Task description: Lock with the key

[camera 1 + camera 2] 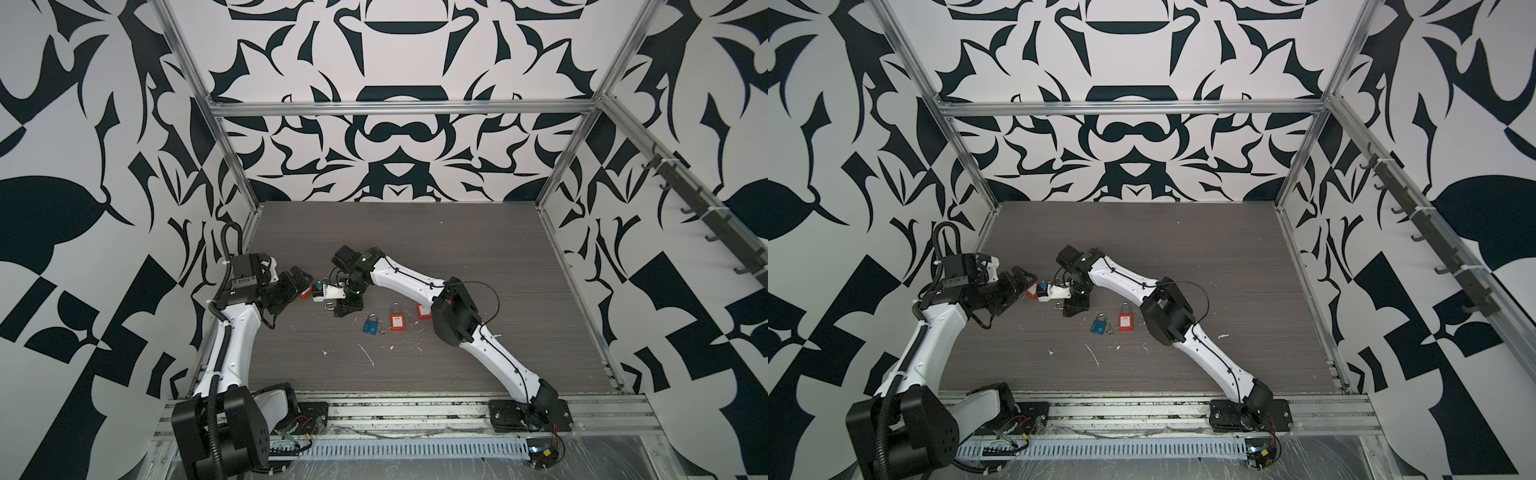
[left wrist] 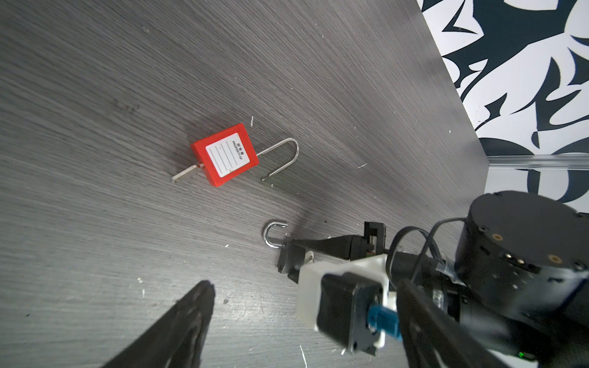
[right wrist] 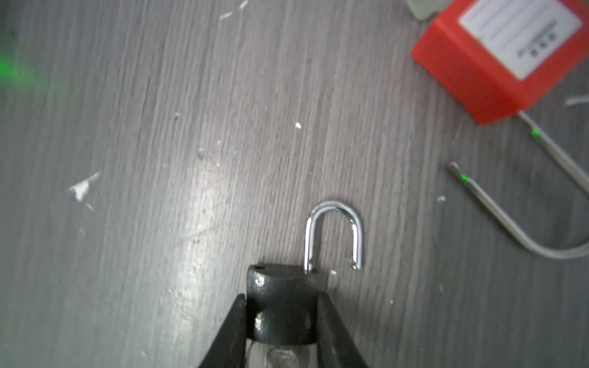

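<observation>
My right gripper (image 3: pixel 282 296) is shut on a small black padlock (image 3: pixel 282 318), one finger against each side of its body. The padlock's silver shackle (image 3: pixel 334 235) stands open, with one leg free above the table. A silver key head (image 3: pixel 282 360) shows at the lock's bottom end, between the fingers. In both top views this gripper (image 1: pixel 343 309) (image 1: pixel 1075 305) is low over the table at left of centre. My left gripper (image 2: pixel 302 318) is open and holds nothing. It sits close beside the right wrist (image 1: pixel 301 284).
A red padlock (image 2: pixel 224 154) with an open shackle and a key in it lies between the two grippers (image 1: pixel 306 294). A blue padlock (image 1: pixel 370 325), loose keys (image 1: pixel 383 331) and two more red padlocks (image 1: pixel 397 322) (image 1: pixel 423 311) lie near the right forearm.
</observation>
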Robot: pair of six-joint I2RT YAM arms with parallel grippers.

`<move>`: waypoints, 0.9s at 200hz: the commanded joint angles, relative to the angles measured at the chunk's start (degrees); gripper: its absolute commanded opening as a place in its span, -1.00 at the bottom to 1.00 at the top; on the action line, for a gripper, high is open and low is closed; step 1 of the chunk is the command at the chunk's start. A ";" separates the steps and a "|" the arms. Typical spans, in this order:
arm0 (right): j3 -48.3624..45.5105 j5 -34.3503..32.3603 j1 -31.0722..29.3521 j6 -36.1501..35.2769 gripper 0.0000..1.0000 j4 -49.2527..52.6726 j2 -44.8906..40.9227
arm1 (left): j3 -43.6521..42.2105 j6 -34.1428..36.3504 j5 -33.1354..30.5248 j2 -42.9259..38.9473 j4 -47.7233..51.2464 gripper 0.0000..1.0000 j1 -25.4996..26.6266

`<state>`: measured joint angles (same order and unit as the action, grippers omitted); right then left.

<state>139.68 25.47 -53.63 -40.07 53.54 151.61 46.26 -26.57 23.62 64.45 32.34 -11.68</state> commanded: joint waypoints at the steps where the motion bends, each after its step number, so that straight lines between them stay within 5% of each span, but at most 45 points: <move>1: -1.21 -1.89 -0.25 0.13 -0.56 1.22 -3.11 | 0.24 1.30 0.64 -1.07 1.05 0.83 -0.27; 56: -26.01 0.30 3.31 -2.62 -0.76 -18.70 -24.59 | 0.41 5.79 4.14 -1.07 -4.87 0.78 -0.30; 97: -36.91 0.75 6.95 -8.83 -0.76 -17.30 -35.43 | 0.95 12.42 9.93 1.21 -8.35 0.61 2.63; 132: -43.48 10.74 12.67 -13.47 -0.75 -9.77 -43.34 | 2.27 24.60 15.75 2.11 -8.65 0.48 7.67; 180: -45.48 11.74 14.54 -17.83 -0.75 0.13 -48.14 | -3.88 48.63 21.46 -4.85 -18.00 0.46 18.89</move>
<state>94.50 33.65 -38.17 -54.11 46.96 106.87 46.13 5.13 38.11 64.49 21.23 3.36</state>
